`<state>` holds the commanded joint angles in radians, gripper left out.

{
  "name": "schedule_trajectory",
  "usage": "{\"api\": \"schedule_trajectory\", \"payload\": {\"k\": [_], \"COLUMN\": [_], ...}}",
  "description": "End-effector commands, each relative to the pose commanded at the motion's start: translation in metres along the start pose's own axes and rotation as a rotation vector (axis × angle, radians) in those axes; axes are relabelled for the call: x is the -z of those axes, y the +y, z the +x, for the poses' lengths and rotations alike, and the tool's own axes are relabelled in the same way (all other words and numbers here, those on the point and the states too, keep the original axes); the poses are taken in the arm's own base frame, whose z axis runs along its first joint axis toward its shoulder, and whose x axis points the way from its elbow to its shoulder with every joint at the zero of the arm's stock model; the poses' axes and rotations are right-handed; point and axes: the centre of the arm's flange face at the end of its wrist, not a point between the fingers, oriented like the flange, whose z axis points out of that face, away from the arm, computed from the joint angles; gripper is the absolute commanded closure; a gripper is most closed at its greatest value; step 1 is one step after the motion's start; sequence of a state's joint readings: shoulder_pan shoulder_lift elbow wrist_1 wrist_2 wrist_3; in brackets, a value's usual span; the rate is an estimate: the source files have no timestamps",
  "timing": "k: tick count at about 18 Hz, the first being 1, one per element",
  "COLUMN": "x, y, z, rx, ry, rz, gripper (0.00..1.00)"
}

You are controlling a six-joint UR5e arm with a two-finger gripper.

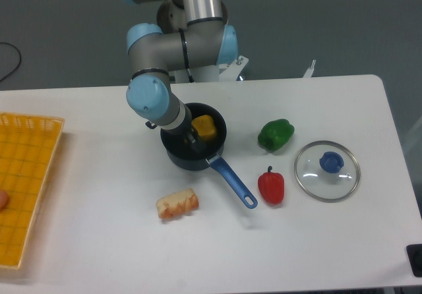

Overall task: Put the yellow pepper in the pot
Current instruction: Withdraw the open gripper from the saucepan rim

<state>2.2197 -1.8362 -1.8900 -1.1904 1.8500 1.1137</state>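
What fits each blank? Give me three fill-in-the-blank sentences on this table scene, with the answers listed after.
1. The yellow pepper lies inside the ____.
2. The handle of the pot is coloured ____.
3. The glass lid has a blue ____ at its centre.

Missing words: pot; blue; knob
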Motion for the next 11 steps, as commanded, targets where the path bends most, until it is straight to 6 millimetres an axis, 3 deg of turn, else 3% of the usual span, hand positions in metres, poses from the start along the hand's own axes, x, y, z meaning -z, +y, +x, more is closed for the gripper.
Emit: {"api": "schedule_trajectory", "payload": {"k": [3,7,11], "x": [0.018,0.062,0.093], "y": [0.005,0.015,0.045], "z": [-0.011,-0.032,-0.053], "rx": [0.040,0.075,0.143], "ry": [-0.031,-0.100,-0.148], "rz": [0.019,0.064,0.128], "gripper": [0.00,0.00,0.00]}}
